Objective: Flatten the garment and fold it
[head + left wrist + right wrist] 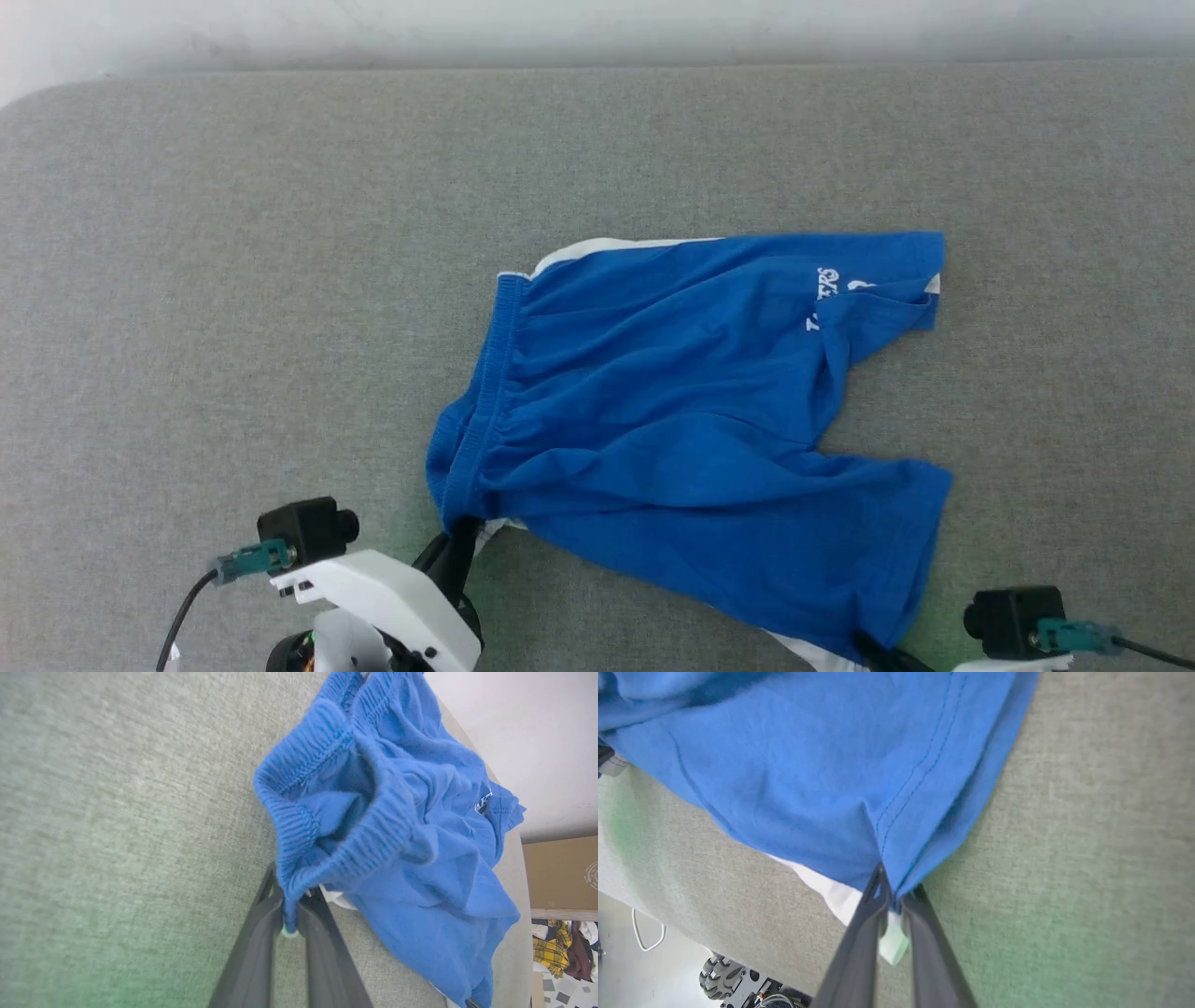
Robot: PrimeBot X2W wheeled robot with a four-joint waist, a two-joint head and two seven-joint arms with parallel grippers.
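A: Where are the shorts recorded?

B: Laid on the grey padded table, right of centre in the head view. The waistband is turned toward the robot's left and the legs toward its right. The cloth is rumpled, not flat. The far leg's hem is folded over itself beside the white logo print.

A: And the left gripper?

B: It is clamped on the near end of the waistband. In the left wrist view a fold of blue elastic is seen pinched between the two dark fingers. The waistband gapes just past them (its inner side is exposed).

A: The right gripper?

B: It is closed on the hem corner of the near leg. In the right wrist view a double-stitched seam is seen running down into the grip. A scrap of white cloth is caught between the tips.

A: Are the held corners raised?

B: It cannot be told whether they are clear of the table.

A: Anything else noted?

B: A white stripe is seen along the far edge of the shorts. A cardboard box and a heap of clothes are seen beyond the table in the left wrist view. A wheel and a white cable are seen on the floor in the right wrist view.
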